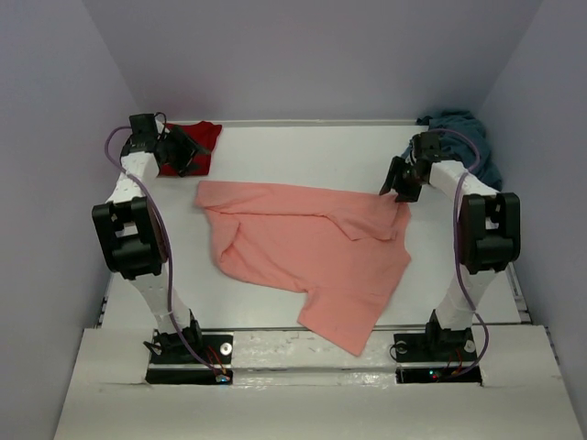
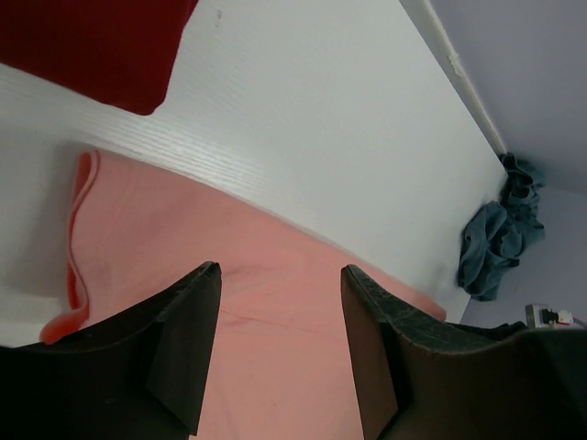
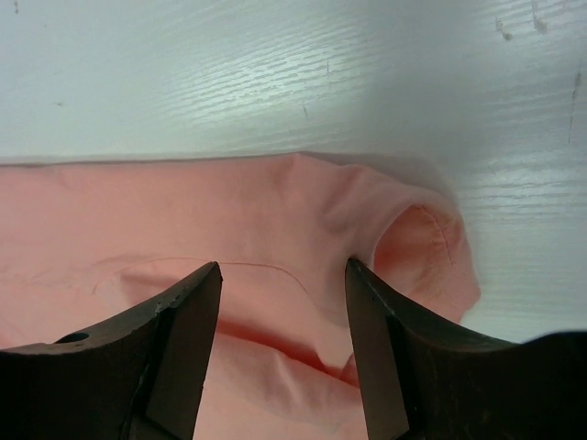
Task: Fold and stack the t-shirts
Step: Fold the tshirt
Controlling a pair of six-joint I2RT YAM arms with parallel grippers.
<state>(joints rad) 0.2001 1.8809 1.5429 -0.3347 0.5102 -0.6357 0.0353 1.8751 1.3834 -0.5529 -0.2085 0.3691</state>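
Observation:
The salmon-pink t-shirt (image 1: 303, 247) lies spread and partly folded in the middle of the table; it also shows in the left wrist view (image 2: 275, 293) and the right wrist view (image 3: 229, 220). The dark red t-shirt (image 1: 204, 137) lies at the far left, partly hidden by my left arm; its corner shows in the left wrist view (image 2: 92, 46). The teal-blue t-shirt (image 1: 463, 128) is bunched at the far right, also in the left wrist view (image 2: 500, 229). My left gripper (image 1: 190, 154) is open and empty above the pink shirt's far left corner (image 2: 280, 275). My right gripper (image 1: 400, 188) is open over its far right corner (image 3: 282, 270).
The white table (image 1: 303, 147) ends at walls on the far side and both flanks. Bare table lies between the pink shirt and the far edge. The arm bases (image 1: 188, 353) stand at the near edge.

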